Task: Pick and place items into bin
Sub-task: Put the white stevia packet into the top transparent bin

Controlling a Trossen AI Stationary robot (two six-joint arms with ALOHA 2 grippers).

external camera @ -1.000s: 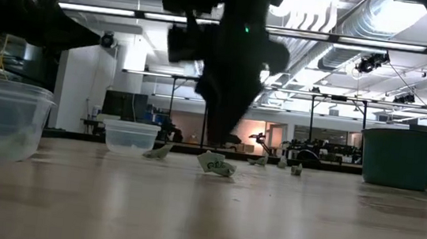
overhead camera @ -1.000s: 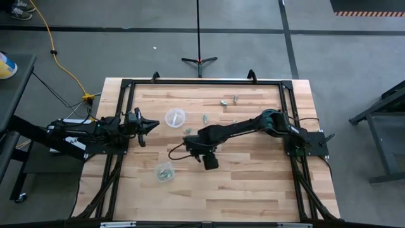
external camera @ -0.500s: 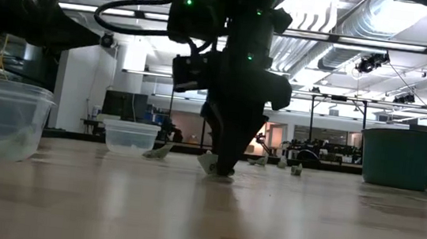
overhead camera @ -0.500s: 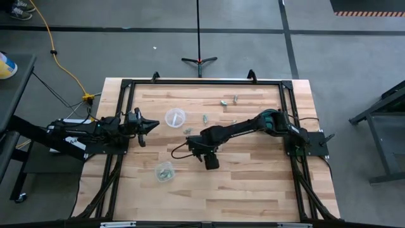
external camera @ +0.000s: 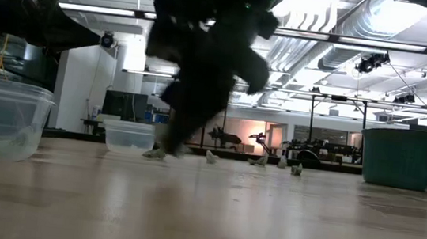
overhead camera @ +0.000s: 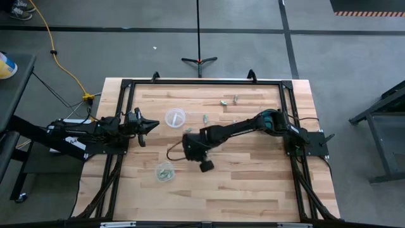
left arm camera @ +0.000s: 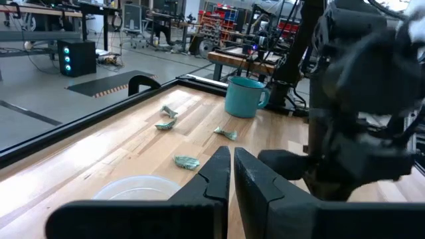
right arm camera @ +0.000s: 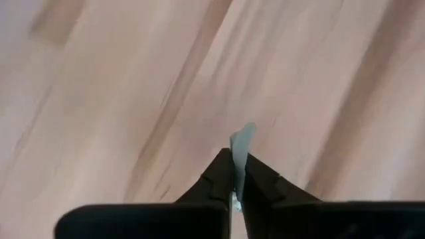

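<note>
The right gripper (right arm camera: 238, 174) has its two dark fingers (right arm camera: 216, 182) pressed together on one thin pale green-grey piece (right arm camera: 243, 143), which sticks out past the tips edge-on over bare wood. In the high view this gripper (overhead camera: 188, 144) hangs over the middle of the table (overhead camera: 253, 183), between the two clear cups — the empty cup (overhead camera: 174, 117) toward the far side and the nearer cup (overhead camera: 165, 171), which already holds several of the greenish pieces. In the low view the arm shows as a dark blurred mass (external camera: 199, 62) above the tabletop.

The other items lie loose on the far half of the table: one just beside the empty cup (overhead camera: 205, 117) and a couple nearer the far rail (overhead camera: 224, 102), well apart from the held one. A teal mug (external camera: 404, 158) stands on the table's right side.

The left gripper (left arm camera: 231, 174) waits at the table's left edge, fingers slightly apart with nothing between them — pointing toward the empty cup.
</note>
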